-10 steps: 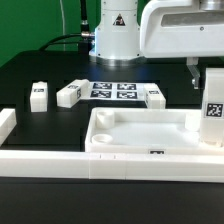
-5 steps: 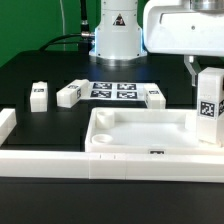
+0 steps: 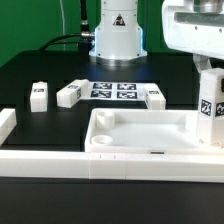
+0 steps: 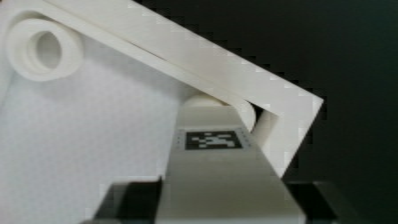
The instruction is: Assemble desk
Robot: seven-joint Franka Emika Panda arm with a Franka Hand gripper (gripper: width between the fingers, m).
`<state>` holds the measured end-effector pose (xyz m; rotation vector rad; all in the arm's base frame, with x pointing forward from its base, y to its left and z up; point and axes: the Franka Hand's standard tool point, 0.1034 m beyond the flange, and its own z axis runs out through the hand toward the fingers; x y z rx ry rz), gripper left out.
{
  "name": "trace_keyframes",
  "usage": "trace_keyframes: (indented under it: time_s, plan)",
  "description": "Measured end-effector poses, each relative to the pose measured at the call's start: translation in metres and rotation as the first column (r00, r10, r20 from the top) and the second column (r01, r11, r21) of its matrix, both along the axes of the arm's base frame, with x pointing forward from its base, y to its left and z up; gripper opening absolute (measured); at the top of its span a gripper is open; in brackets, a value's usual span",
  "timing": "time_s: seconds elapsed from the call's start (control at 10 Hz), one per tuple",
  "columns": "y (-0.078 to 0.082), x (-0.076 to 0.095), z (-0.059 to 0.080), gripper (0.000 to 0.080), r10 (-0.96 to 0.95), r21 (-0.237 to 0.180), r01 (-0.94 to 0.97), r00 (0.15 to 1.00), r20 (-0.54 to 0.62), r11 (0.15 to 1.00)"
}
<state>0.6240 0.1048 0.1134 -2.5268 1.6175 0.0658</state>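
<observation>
- The desk's tabletop (a white tray with a raised rim) lies flat on the black table, just behind the long white border rail.
- The gripper hangs over the tabletop's corner at the exterior view's right. Its fingers are clamped on one leg, which is upright with its tag facing out.
- In the wrist view that leg's far end is at the tray's inner corner (seated or not, I cannot tell). A round socket shows at the next corner.
- A spare leg and a second spare leg lie to the exterior view's left of the marker board. A third spare leg lies just to its right.
</observation>
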Motion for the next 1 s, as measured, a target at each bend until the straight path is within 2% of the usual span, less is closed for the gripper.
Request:
trace_keyframes:
  time_s: [0.1, 0.2, 0.3, 0.8, 0.9, 1.0]
  plan:
    - [0.0008, -0.0003, 0.0000, 0.0411, 0.046, -0.006, -0.046, 0.999, 0.005, 0.999]
    - [0.0052, -0.0006, 0.0004, 0.0555, 0.107, -0.009, -0.107, 0.994, 0.013, 0.994]
    - [0.0106, -0.0012, 0.0007, 0.0629, 0.152, -0.011, -0.152, 0.988, 0.018, 0.988]
    - [0.0102, -0.0010, 0.0006, 0.0648, 0.481, -0.038, -0.480, 0.875, 0.061, 0.877]
    - [0.0067, -0.0012, -0.0001, 0.0648, 0.650, -0.096, -0.645, 0.758, 0.050, 0.758]
    - [0.0046, -0.0004, 0.0006, 0.0648, 0.723, -0.124, -0.715, 0.690, 0.037, 0.688]
